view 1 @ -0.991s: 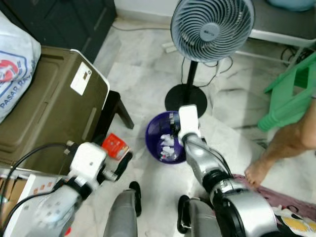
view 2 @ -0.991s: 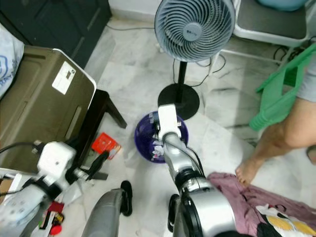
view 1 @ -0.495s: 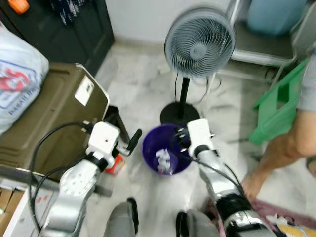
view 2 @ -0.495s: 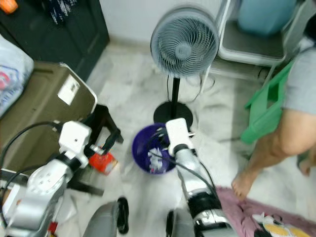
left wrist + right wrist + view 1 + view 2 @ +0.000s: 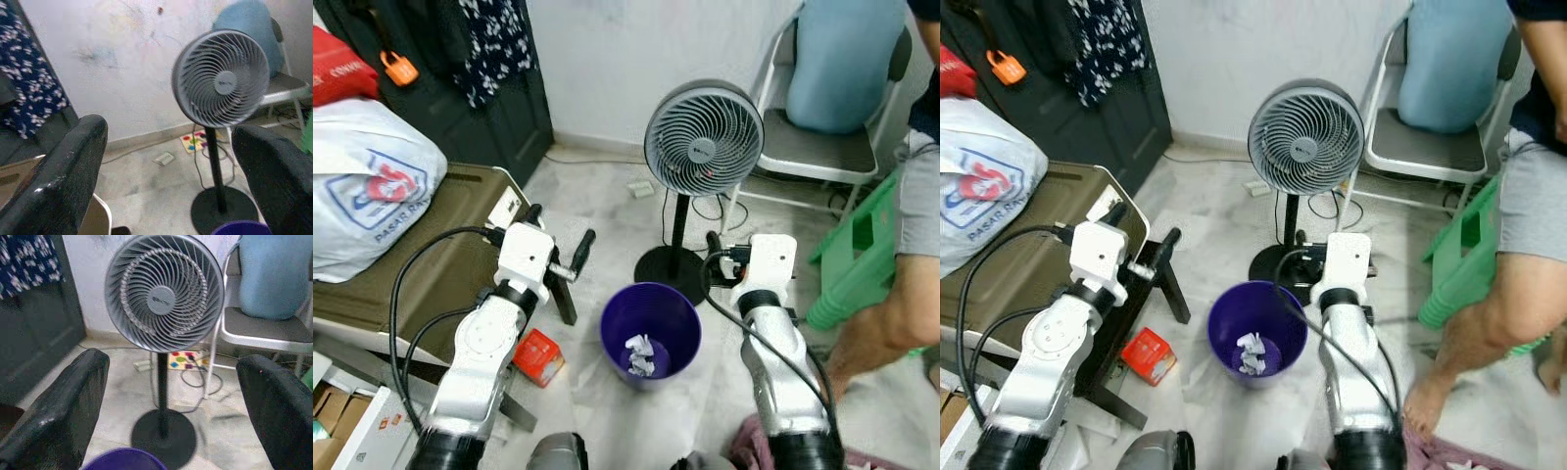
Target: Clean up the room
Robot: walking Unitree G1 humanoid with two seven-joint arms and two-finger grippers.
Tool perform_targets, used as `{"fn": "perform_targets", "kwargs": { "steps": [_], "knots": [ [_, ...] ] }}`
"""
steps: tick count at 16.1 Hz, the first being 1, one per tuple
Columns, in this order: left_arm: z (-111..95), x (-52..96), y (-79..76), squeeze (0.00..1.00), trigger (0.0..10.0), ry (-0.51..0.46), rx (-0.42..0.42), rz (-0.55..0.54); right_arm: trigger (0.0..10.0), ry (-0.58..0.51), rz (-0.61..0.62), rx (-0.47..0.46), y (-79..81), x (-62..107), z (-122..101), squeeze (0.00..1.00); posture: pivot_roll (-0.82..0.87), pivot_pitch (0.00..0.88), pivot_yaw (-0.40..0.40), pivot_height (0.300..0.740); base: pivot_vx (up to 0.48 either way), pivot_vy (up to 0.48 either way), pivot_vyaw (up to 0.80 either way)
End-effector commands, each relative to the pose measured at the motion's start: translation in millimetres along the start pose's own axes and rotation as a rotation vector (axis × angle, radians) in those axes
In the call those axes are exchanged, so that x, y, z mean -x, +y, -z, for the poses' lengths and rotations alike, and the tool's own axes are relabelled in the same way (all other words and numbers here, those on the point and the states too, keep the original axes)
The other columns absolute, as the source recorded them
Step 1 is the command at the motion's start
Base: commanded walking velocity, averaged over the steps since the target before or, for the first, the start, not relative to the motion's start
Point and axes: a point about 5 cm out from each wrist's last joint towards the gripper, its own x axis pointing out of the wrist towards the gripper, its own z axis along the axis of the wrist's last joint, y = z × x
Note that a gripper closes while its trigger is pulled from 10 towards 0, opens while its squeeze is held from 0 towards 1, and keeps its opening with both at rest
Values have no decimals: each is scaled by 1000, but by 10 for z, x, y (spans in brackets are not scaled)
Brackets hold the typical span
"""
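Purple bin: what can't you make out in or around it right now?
- Purple bin: white scraps too small to identify, eye views.
- Red box: label too small to read.
- Bin in wrist views: cut off by the edge; contents hidden.
- Floor behind right arm: hidden.

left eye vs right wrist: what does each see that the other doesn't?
Left eye alone: both grippers raised, the left gripper and the right gripper; crumpled white paper in the purple bin; a red box on the floor; a white printed bag on the brown case; a green stool; a person's leg.
Right wrist alone: a flat board with coloured shapes behind the fan pole.
Both: the grey fan, the chair with the blue cushion, and the bin's rim.
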Motion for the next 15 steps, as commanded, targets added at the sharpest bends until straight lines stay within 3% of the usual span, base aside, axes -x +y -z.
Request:
{"fn": "perform_targets", "kwargs": {
  "steps": [1, 3, 4, 5, 8, 15],
  "knots": [
    [27, 27, 43, 0, 10000, -2, -10, -43, 10000, -33, 8, -26, -29, -5, -78, 1000, -4, 0, 43, 740, 0, 0, 0],
    [64, 26, 57, 0, 10000, -2, 2, -80, 10000, -23, -1, -25, -56, -10, -72, 1000, -11, 0, 40, 740, 0, 0, 0],
    [77, 19, 78, 0, 10000, 3, -13, -112, 10000, -23, -28, -8, -49, -3, -68, 349, -11, 0, 37, 740, 0, 0, 0],
    [93, -4, 97, 0, 10000, 8, -16, -134, 10000, -30, -66, 6, -16, -13, -82, 0, -9, 0, 34, 740, 0, 0, 0],
    [115, -6, 87, 0, 10000, 7, -5, -131, 10000, -23, -91, 59, 17, -38, -63, 0, 6, 0, 22, 740, 0, 0, 0],
    [179, 129, 77, 0, 10000, 25, 1, -162, 10000, -14, -158, 41, 193, -102, -49, 0, 38, 0, -9, 740, 0, 0, 800]
  ]
}}
